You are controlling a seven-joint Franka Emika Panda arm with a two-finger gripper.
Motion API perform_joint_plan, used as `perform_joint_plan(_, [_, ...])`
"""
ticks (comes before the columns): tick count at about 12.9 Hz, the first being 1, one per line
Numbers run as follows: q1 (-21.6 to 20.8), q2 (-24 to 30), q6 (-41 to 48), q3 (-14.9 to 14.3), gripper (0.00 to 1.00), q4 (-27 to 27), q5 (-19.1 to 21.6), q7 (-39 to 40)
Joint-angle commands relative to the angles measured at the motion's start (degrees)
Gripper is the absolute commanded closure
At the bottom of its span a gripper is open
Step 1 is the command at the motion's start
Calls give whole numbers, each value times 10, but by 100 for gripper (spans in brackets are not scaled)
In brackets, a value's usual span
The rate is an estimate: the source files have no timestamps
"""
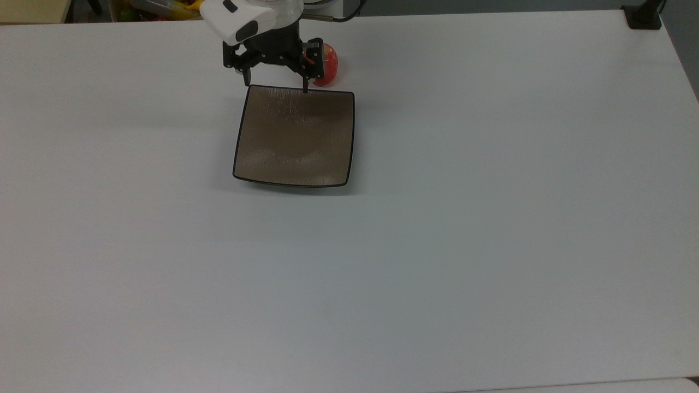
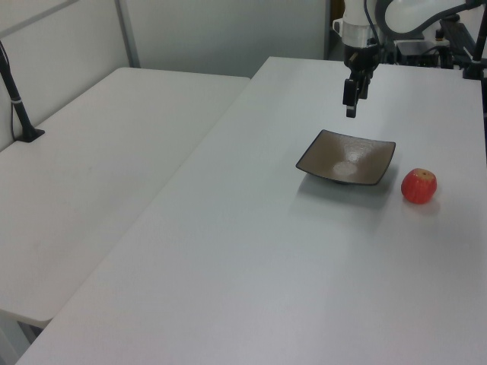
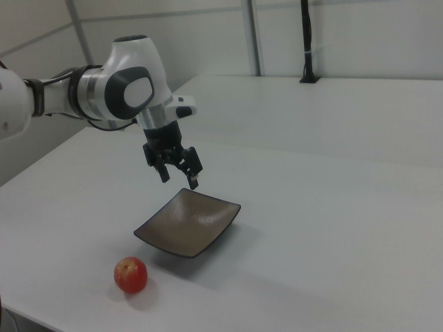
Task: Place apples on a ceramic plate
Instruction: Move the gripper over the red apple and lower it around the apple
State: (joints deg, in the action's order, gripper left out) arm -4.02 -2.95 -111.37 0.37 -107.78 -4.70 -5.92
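Your gripper (image 3: 178,173) hangs open and empty above the plate's (image 3: 181,229) far edge. The apple (image 3: 131,274) sits on the table (image 3: 332,207), just beside the plate, not on it. Risks, as I judge them: it's round, so an off-centre pinch rolls it away; coming down carelessly could clip the plate rim and shift it.

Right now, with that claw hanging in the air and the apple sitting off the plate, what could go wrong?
The apple is round and rests on the bare table, so a slightly off-centre grasp might send it rolling. It lies close beside the plate, so the open gripper coming down could clip the plate's raised rim and shove it. The plate looks glossy and dished, so a dropped apple might roll or bounce out.
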Motion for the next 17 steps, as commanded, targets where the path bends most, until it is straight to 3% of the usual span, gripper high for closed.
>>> perform_joint_plan(1, [-8, 25, 4, -9, 0, -26, -4, 13])
perform_joint_plan(7, [-9, 36, 2, -9, 0, -44, -4, 13])
perform_joint_plan(17, [-21, 157, -5, -5, 0, -237, 0, 36])
